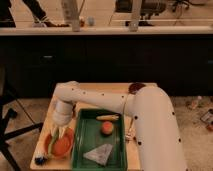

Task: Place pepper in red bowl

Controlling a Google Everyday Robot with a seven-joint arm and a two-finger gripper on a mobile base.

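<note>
Arm: thick, smooth white casing, rounded segments, small dark dots along shell. Gripper, above red bowl: pale yellowish fingers below white cylindrical wrist.
</note>
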